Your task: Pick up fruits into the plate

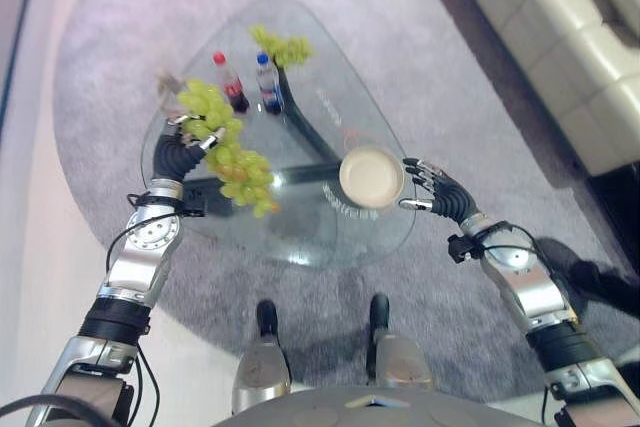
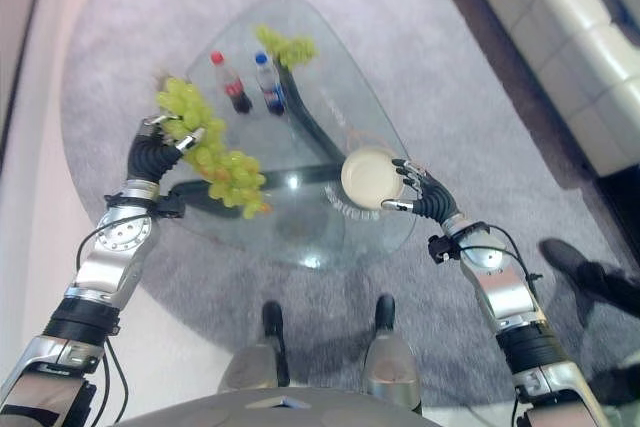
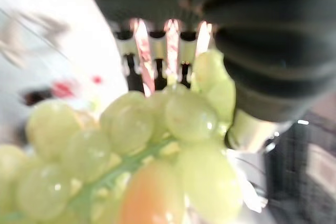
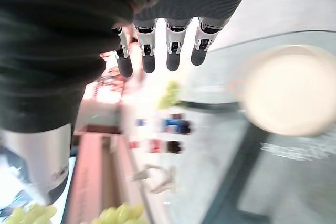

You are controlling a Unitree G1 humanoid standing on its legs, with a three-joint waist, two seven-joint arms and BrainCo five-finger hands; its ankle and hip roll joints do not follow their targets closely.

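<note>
Grapes point(image 1: 232, 147), a long bunch of smooth round green fruit with a few amber ones, hang from the left hand point(image 1: 178, 147), whose fingers curl round the stem end above the rounded glass table point(image 1: 300, 237). A round cream plate point(image 1: 371, 176) sits near the table's right edge, the right hand point(image 1: 437, 190) beside it with fingers straight and empty. Second grapes point(image 1: 282, 46) lie at the far edge by two small plastic bottles point(image 1: 248, 81), red-capped and blue-capped, labels unreadable.

No legible text or labels anywhere
</note>
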